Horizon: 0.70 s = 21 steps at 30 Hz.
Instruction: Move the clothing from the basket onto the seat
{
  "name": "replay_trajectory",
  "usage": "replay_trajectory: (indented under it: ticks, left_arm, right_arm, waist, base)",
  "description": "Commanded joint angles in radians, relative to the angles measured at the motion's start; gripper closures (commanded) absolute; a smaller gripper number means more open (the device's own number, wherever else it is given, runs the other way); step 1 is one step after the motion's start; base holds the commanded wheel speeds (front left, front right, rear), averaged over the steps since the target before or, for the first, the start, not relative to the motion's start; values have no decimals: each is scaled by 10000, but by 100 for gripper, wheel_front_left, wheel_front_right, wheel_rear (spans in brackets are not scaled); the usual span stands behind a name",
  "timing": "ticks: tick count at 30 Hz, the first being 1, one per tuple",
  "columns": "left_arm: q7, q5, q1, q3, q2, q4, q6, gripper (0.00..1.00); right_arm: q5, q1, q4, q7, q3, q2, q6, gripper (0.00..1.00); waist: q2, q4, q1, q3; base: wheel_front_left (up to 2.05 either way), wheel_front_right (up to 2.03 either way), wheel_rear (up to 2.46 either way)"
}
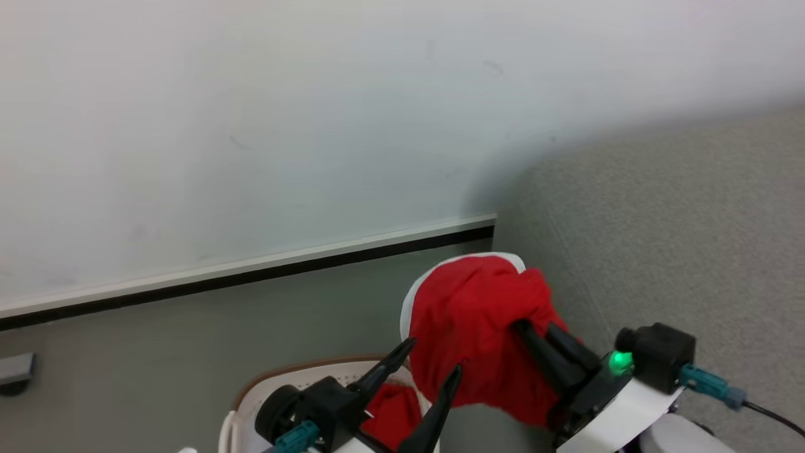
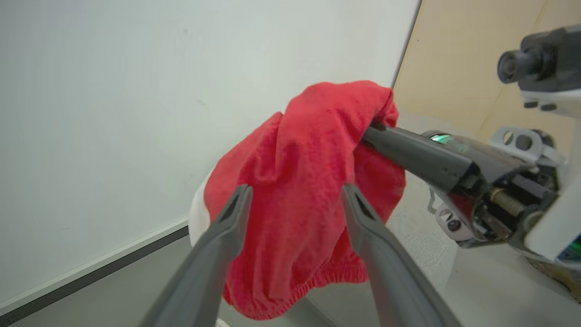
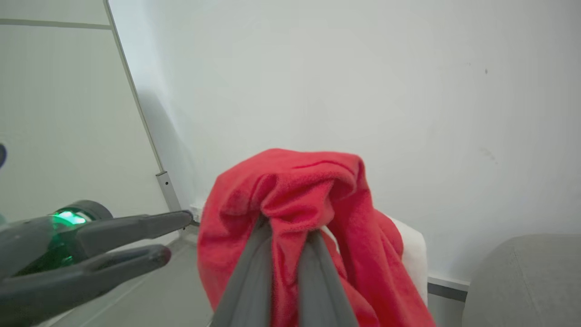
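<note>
White wall behind right pincer tight on clothing, left pincer agape

A pale wall is standing ahead, a dark-edged skirting running along its foot. Grey floor is lying below.

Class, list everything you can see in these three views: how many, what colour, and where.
lifted garment: one, red with white edge, held up beside the seat
second garment: one, red, inside the basket
basket: one, cream with brown rim, bottom of head view
seat: one, light grey, right
wall: one, white, behind
floor: one, grey, below the wall
left gripper: one, dark, jaws open, beside the lifted garment
right gripper: one, dark, jaws shut on the lifted garment
</note>
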<state>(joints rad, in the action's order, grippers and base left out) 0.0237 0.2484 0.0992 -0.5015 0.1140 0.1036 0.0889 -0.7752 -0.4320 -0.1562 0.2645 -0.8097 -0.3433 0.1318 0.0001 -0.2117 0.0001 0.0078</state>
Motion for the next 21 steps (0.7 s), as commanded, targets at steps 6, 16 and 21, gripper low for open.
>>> replay_trajectory:
  ticks: [6,16,21]
  left_arm:
    - [-435,-244,241,-127,-54,-365,-106,0]
    - [-808,-364,693,-420,-189,-877,-177,0]
    - [-786,-384,869,-502,-164,-972,-160,0]
  right_arm:
    - [292,304,366,-3,864,-293,-21,100]
    - [663,873,759,-2,2151,-510,-21,100]
    - [843,1131,812,-3,2795,-448,-21,100]
  waist:
    - [-1,-1226,-1,401]
    - [-1,-2859,-1,921]
    - [-1,-3120,-1,1147]
  base:
    - [0,0,0]
    - [0,0,0]
    - [0,0,0]
